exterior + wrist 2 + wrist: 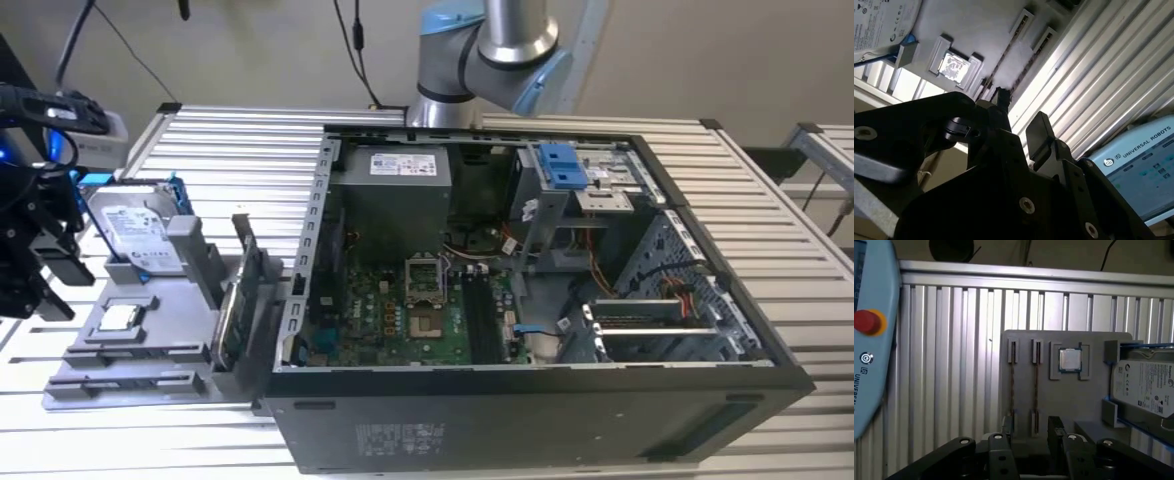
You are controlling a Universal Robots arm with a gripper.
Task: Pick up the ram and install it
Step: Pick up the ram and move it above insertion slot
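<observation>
Two ram sticks stand on edge in slots of a grey fixture tray (1069, 405). In the first wrist view they show as thin dark lines, one ram stick (1013, 385) beside the other ram stick (1036, 385). In the exterior view the ram slots (127, 357) lie at the tray's near end. My gripper (1030, 440) hovers above the tray's edge, just short of the sticks' ends, open with nothing between its fingers (1040, 131). In the exterior view the gripper (47, 290) hangs at the far left of the table.
The tray also carries a processor chip (1070, 360), a silver hard drive (1144, 387) in a blue frame and an upright green card (247, 290). The open computer case (534, 400) sits to the exterior view's right, motherboard (414, 310) exposed. A teach pendant (869, 340) lies beside the tray.
</observation>
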